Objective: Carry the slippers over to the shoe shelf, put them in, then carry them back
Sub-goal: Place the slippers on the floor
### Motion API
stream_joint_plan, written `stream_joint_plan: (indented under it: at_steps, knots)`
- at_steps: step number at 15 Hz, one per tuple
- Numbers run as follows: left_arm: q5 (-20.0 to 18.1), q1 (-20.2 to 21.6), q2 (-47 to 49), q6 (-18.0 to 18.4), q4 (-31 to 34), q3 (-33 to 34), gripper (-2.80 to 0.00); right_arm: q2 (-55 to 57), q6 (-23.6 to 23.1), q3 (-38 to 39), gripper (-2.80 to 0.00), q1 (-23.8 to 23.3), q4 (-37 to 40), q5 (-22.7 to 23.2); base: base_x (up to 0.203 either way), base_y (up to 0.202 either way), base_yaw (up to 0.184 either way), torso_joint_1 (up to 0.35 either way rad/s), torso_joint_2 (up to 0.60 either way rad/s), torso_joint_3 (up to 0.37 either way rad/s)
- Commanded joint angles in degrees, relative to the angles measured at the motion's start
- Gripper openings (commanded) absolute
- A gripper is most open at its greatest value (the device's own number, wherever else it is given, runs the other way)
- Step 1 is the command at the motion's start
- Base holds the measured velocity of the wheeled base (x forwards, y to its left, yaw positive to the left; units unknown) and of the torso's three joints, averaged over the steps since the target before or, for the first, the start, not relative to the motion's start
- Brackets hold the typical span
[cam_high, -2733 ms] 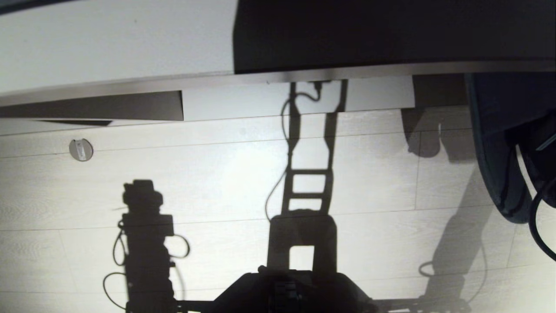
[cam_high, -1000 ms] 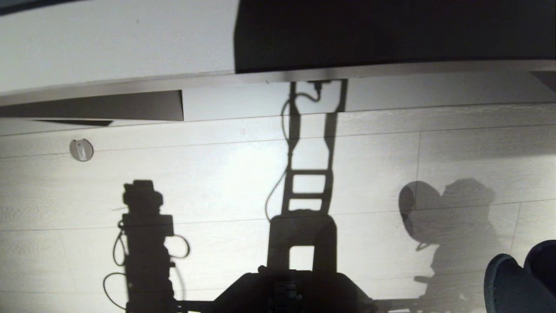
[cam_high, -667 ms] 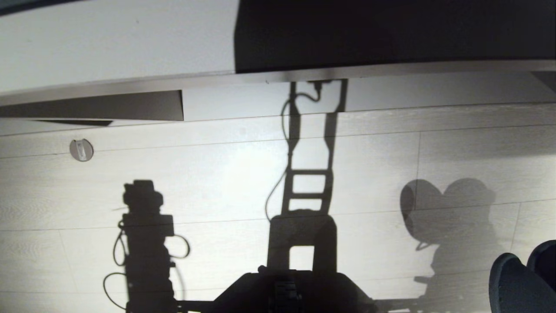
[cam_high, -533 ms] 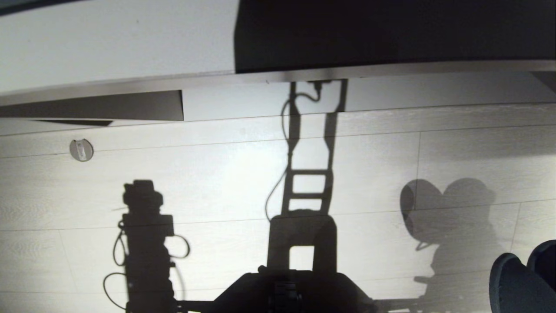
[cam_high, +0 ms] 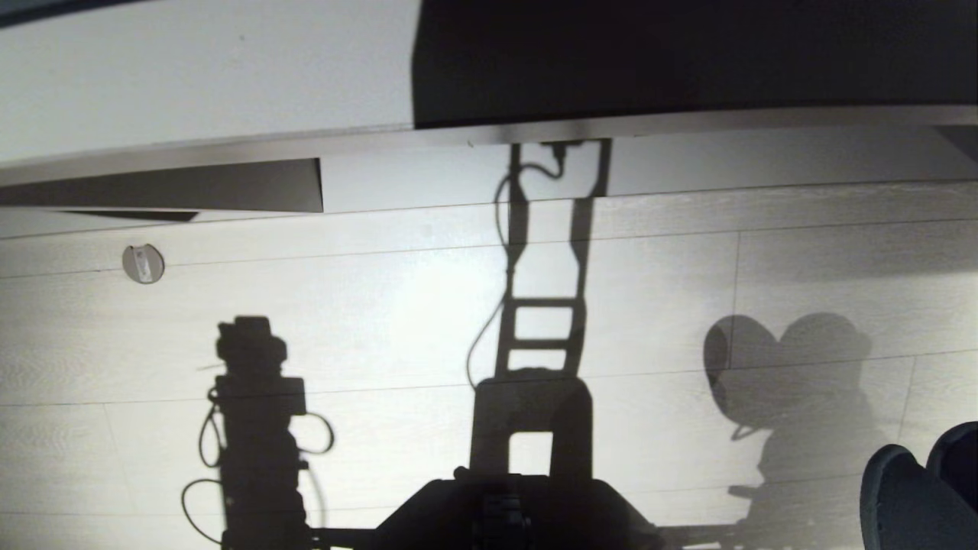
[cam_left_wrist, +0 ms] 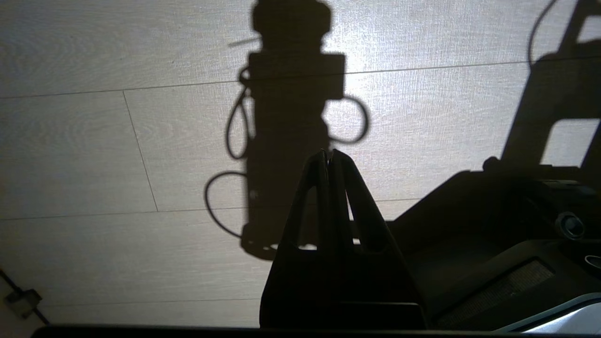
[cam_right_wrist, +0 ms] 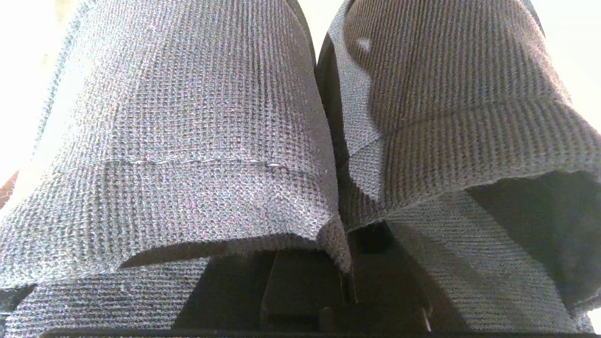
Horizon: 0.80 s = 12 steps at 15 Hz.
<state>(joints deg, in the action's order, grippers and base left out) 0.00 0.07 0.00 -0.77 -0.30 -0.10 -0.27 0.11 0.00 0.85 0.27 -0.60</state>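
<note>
Change: dark navy knitted fabric slippers (cam_high: 917, 493) rose and shifted at the right since earlier, now steady.
Right gripper (cam_right_wrist: 347, 281): clamped on both slippers' inner edges.
Left gripper (cam_left_wrist: 330, 157): closed, empty, parked.
Meaning: probably carrying.

Left gripper (cam_left_wrist: 331, 155): black, tapered fingers (cam_left_wrist: 361, 206).

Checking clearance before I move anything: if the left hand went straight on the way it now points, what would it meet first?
Probably just the pale wood floor. The left hand, shut and holding nothing, points at bare boards crossed only by shadows; nothing stands in its line, though the depth is unclear.
</note>
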Motion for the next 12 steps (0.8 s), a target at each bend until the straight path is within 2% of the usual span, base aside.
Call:
stream_joint_plan:
  at_steps: [1, 6, 12]
  knots:
    - [0.0, 0.01, 0.0, -0.11, -0.05, 0.01, -2.8, 0.27, -0.02, 0.09, -2.8, 0.03, 0.0, -0.01, 0.0, 0.0, 0.0, 0.0, 0.0, 0.0]
    - [0.0, 0.01, 0.09, -0.11, -0.05, 0.01, -2.8, 0.27, -0.02, 0.09, -2.8, 0.03, 0.0, -0.01, 0.0, 0.0, 0.0, 0.001, 0.0, 0.03]
    - [0.0, 0.01, 0.01, -0.02, -0.05, 0.01, -2.8, 0.27, -0.02, 0.09, -2.8, 0.03, 0.0, -0.01, 0.0, 0.0, 0.0, 0.0, 0.0, 0.19]
